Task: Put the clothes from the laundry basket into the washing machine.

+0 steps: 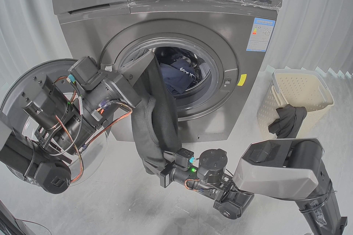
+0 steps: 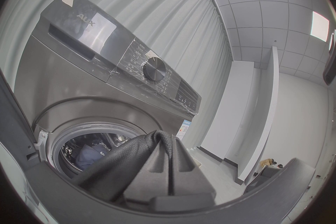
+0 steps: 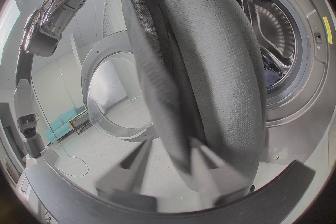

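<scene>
Your left gripper (image 2: 170, 144) is clamped on the top of a dark grey garment (image 1: 154, 118), holding it at the left rim of the washing machine (image 1: 220, 26) opening. The garment hangs down across the front of the opening, outside the drum (image 3: 276, 35). Your right gripper (image 3: 171, 142) sits at its lower end with fingers spread; the cloth hangs between them, against one finger (image 3: 210, 165) and apart from the other. Inside the drum lies a bundle of navy clothing (image 1: 176, 74). The round door (image 1: 36, 67) stands swung open to the left. On the floor to the right of the machine, the cream laundry basket (image 1: 305, 89) has a dark piece of clothing (image 1: 288, 120) draped over its front rim.
</scene>
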Robot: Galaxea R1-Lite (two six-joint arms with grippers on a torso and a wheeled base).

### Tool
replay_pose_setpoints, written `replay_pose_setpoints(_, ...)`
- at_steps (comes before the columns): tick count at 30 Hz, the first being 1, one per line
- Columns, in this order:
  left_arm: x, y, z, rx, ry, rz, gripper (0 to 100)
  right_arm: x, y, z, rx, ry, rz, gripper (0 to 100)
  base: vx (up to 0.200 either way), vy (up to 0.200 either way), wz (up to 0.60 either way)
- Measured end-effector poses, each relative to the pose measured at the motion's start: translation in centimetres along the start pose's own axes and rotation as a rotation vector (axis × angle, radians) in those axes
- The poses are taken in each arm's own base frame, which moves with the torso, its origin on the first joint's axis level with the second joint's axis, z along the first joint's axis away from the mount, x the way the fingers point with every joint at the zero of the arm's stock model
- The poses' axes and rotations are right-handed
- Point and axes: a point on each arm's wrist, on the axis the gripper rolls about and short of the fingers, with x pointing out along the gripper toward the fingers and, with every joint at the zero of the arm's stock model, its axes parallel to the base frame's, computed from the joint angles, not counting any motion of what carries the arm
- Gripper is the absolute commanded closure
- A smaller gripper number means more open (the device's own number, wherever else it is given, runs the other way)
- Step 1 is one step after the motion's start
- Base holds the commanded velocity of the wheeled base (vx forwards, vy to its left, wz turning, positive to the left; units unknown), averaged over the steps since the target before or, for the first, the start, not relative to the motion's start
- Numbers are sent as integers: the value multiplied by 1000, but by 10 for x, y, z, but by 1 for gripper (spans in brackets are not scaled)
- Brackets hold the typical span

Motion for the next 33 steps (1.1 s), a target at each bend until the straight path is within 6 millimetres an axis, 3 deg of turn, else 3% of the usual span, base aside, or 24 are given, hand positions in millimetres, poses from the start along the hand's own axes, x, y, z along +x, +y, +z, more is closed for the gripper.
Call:
replay_pose_setpoints(7, 0, 1, -1, 0, 4, 5, 100, -4, 1, 8, 0, -6, -1, 100, 0, 0, 0)
replay_pose_setpoints(12, -1, 3, -2, 0, 8, 9, 100, -19, 2, 21, 2, 3, -15, 100, 0, 0, 0)
replay_pose_setpoints(18, -2, 8, -1, 5, 8, 27, 100, -54, -8, 41, 6, 41, -111, 100, 0, 0, 0)
replay_pose_setpoints(26, -7, 24, 2, 26, 6, 77, 100, -106, -44, 92, 9, -36, -281, 100, 0, 0, 0)
replay_pose_setpoints(33, -18, 39, 5, 47, 14, 134, 100, -129, -57, 124, 9, -138, -351, 100, 0, 0, 0)
